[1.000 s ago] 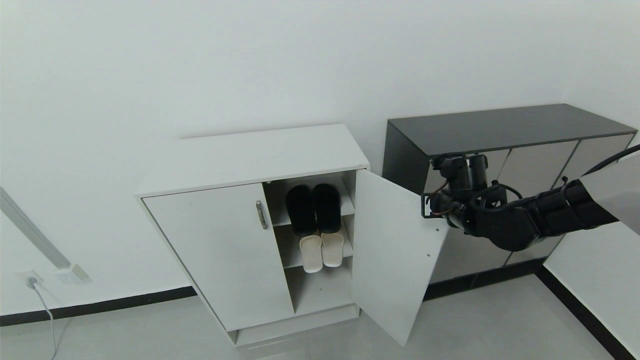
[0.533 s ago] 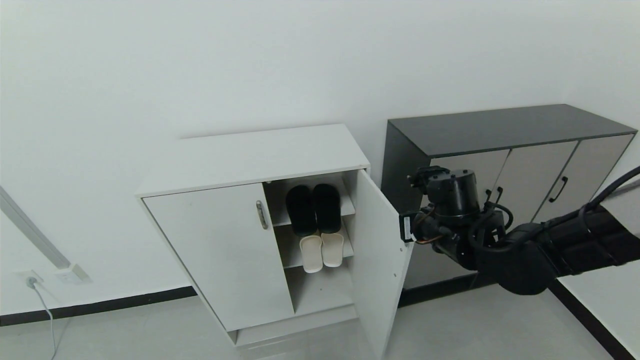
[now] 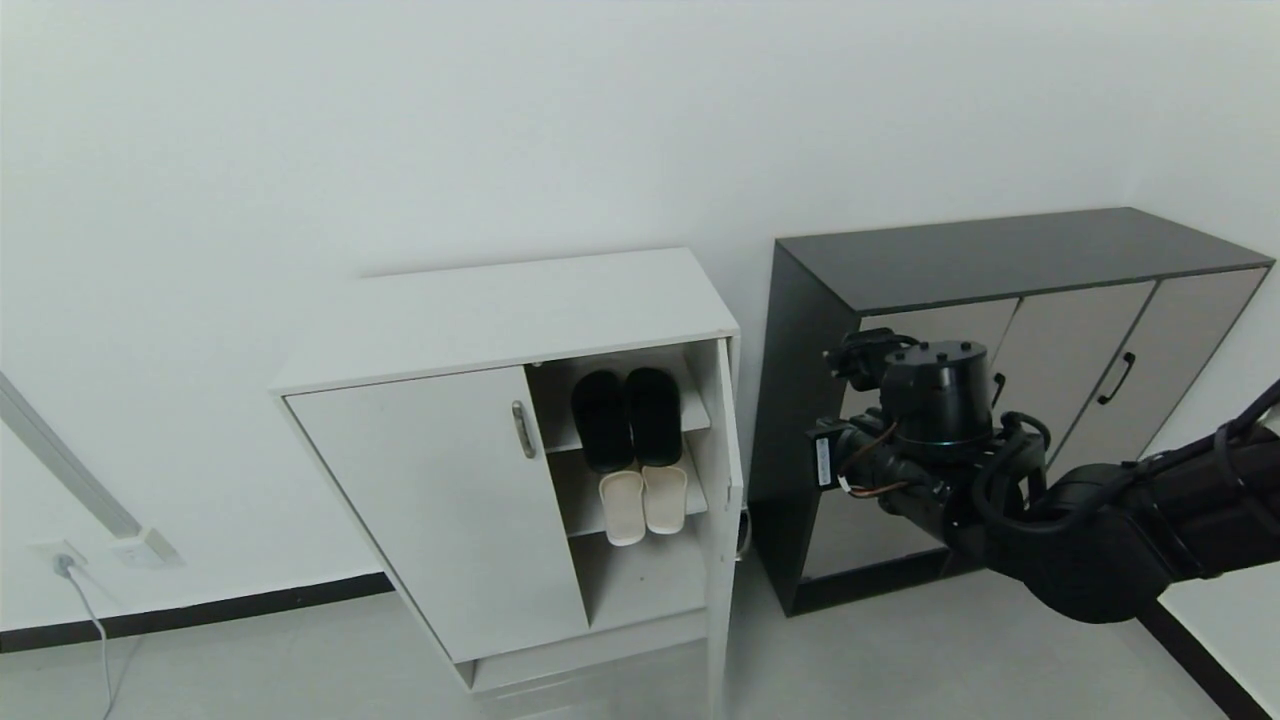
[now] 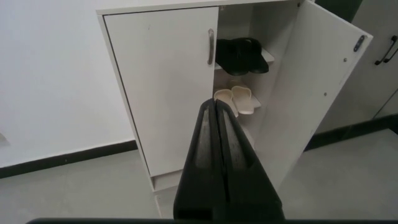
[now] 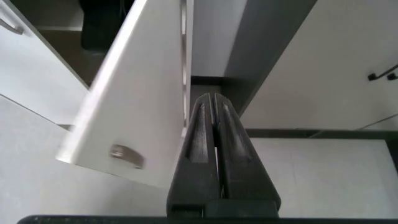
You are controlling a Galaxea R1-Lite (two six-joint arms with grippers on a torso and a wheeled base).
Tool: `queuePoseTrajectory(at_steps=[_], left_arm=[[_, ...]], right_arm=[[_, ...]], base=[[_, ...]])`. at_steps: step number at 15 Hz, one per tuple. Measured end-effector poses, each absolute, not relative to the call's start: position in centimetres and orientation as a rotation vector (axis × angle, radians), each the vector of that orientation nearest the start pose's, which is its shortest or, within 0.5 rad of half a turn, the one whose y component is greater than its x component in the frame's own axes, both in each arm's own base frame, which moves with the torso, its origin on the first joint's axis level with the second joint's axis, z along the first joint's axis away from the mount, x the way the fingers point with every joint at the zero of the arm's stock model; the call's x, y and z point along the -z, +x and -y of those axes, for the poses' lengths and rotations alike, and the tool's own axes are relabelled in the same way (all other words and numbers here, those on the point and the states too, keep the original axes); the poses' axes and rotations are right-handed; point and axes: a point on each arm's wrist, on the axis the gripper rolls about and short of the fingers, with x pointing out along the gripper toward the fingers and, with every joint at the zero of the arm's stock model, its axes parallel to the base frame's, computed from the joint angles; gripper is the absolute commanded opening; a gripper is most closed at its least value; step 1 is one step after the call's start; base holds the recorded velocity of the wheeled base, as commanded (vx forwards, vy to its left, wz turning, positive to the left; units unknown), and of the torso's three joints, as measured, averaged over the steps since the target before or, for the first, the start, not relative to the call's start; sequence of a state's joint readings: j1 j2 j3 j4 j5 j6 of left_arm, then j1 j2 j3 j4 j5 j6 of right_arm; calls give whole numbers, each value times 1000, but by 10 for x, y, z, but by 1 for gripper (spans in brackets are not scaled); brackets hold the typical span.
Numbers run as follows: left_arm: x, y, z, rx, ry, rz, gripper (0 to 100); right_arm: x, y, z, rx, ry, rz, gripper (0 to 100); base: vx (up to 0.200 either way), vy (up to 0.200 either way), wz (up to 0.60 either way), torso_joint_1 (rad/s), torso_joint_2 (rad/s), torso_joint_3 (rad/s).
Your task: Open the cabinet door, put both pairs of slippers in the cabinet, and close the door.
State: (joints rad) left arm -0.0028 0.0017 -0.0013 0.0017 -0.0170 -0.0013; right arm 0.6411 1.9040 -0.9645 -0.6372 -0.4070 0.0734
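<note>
- A plain white wall (image 3: 500,120) backs the scene, with a grey floor (image 3: 950,660) and a black skirting strip below.
- A white cabinet (image 3: 520,310) stands against the wall, and just to its right is a dark cabinet (image 3: 1000,250) with grey doors.
- The white cabinet's left door (image 3: 440,510) is shut, with a metal handle (image 3: 519,429) near its inner edge.
- Its right door (image 3: 720,560) stands open, swung out so that the head view sees it almost edge-on.
- The black slippers (image 3: 628,415) lie side by side on the upper shelf, heels toward the opening.
- The cream slippers (image 3: 644,503) lie side by side on the shelf directly beneath.
- The right gripper (image 5: 214,99) has its fingers pressed together and sits just beside the outer face of the open door. I cannot tell whether it touches the door.
- The left gripper (image 4: 216,106) also has its fingers together and holds nothing. It is well apart from the cabinet front and points toward the opening.
- A wall socket (image 3: 60,555) with a cable sits low at the far left.
</note>
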Motion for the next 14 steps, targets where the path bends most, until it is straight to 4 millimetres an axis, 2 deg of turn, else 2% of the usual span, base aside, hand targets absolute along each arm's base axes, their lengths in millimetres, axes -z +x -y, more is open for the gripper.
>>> queuePoseTrajectory(at_steps=[2,10,14], left_arm=[[-76,-23,0,14,-2,-2,0],[-75,-23,0,13,-2,-3,0],[-75,-23,0,15,-1,-3,0]], right_arm=[[-161,290,-206,-226,-79,-259,0],[-170,287,-211,-251,-68,-233,0],[-176,290,-209,-258,-66,-172,0]], base=[[0,0,0,0,0,0],[0,0,600,1,2,3],[0,0,0,0,0,0]])
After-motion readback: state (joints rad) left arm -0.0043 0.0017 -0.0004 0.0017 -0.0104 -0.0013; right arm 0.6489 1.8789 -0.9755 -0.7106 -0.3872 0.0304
